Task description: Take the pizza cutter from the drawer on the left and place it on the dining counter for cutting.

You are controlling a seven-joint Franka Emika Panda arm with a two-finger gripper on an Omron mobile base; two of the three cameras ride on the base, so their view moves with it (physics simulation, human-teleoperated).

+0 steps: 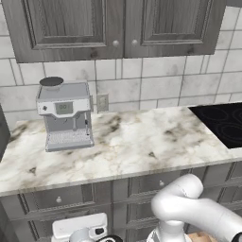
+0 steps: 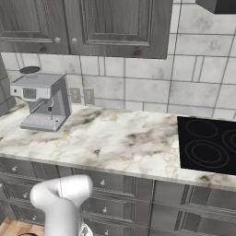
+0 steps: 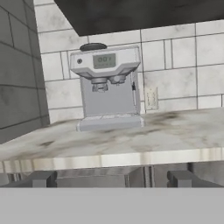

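Worktop edge (image 3: 87, 177) just ahead of hand (image 3: 113, 180)

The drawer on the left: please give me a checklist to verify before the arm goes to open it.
1. Gripper open: ok, fingers stand wide apart with nothing between them.
2. Drawer closed, knob free: ok.
3. Which drawer holds the pizza cutter: cannot tell, all fronts are shut.
4. Coffee machine away from the worktop edge: ok, it stands near the wall.
5. Hand aimed at the drawer: not ok, the hand view looks at the coffee machine above the worktop edge.
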